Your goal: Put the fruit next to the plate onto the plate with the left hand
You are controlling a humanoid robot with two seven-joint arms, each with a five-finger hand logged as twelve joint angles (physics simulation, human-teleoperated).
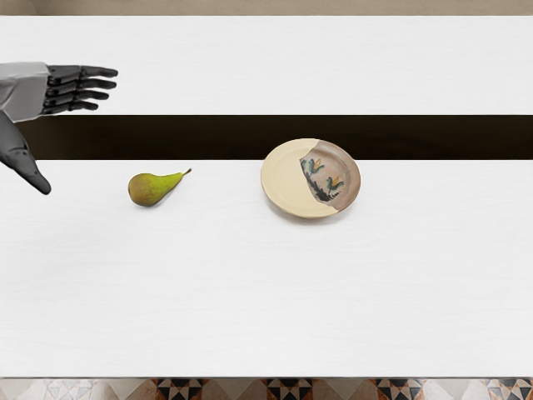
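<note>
A green-brown pear [151, 188] lies on its side on the white table, its stem pointing right towards the plate. The round cream plate [286, 178], with a brown painted patch on its right half, sits to the right of the pear with a clear gap between them. My left hand [58, 108] comes in from the left edge, above and to the left of the pear. Its dark fingers [87, 87] are stretched out flat to the right, the thumb [32, 177] points down, and it holds nothing.
A dark gap [266, 136] runs across between the near white table [266, 292] and a second white surface [316, 62] behind it. Patterned floor tiles [283, 389] show below the table's front edge.
</note>
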